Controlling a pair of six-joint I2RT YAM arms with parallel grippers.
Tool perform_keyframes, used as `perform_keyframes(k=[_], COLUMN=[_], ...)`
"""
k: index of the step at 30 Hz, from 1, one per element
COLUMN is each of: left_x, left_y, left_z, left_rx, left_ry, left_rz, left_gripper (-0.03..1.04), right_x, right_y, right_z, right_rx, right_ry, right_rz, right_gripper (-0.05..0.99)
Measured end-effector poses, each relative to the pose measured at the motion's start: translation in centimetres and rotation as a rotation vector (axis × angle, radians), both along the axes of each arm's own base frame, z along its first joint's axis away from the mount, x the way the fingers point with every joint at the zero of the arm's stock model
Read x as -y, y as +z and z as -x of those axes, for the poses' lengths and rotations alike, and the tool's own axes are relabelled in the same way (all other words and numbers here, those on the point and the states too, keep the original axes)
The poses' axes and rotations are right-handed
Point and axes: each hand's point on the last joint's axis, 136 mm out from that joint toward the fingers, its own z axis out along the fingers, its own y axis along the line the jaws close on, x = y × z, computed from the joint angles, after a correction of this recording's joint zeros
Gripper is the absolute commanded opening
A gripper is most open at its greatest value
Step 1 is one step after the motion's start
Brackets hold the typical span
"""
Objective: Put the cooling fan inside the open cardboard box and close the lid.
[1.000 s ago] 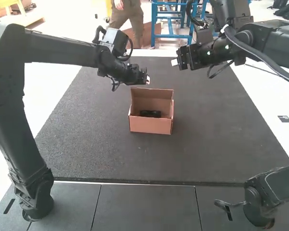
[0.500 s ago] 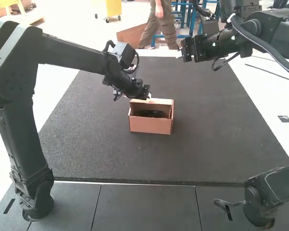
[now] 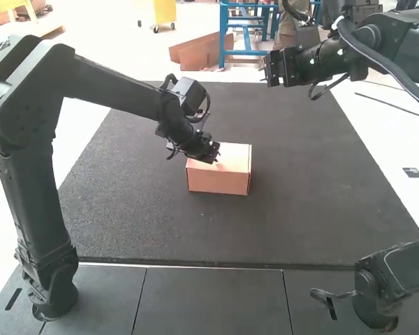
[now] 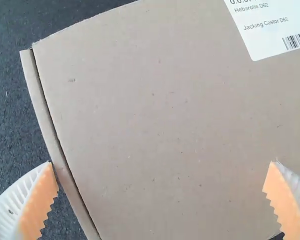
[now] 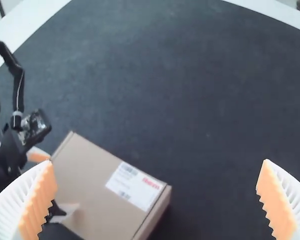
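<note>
left gripper (image 3: 208,151): ribbed fingers (image 4: 32,200) spread apart, nothing clamped, low over the lid (image 4: 160,115) at the box's (image 3: 218,176) 10 o'clock corner; one finger sits past the lid edge, over the mat (image 3: 314,202). contact with lid: cannot tell. lid lies flat, box shut, contents hidden. white label (image 5: 135,186) on lid. right gripper (image 3: 268,68): fingers apart, empty, raised at 1 o'clock of box, well apart. box sits mid-mat.
</note>
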Motion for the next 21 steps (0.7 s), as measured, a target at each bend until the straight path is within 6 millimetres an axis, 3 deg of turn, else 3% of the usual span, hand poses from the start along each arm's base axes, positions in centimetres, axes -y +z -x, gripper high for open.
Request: perform_keyframes(k=[11, 15, 18, 21], left_x=[-0.1, -0.5, -1.1, -1.6], left_y=[-0.4, 0.3, 1.8, 6.5], left_z=[0.2, 0.5, 0.2, -2.0], left_rx=[0.022, 0.001, 0.011, 0.109], left_ry=[0.002, 0.007, 0.030, 0.071], left_rz=[-0.041, -0.057, -0.047, 0.028], left_gripper=[0.97, 0.97, 0.97, 0.97], right_x=[0.0, 0.6, 1.3, 2.0], right_y=[0.0, 0.0, 0.2, 0.6], right_z=[0.0, -0.3, -0.8, -1.4], right_rx=[-0.001, -0.012, -0.020, -0.015], right_ry=[-0.001, -0.031, -0.068, -0.104], right_rz=[-0.001, -0.021, -0.052, -0.090], right_gripper=[0.91, 0.91, 0.92, 0.92])
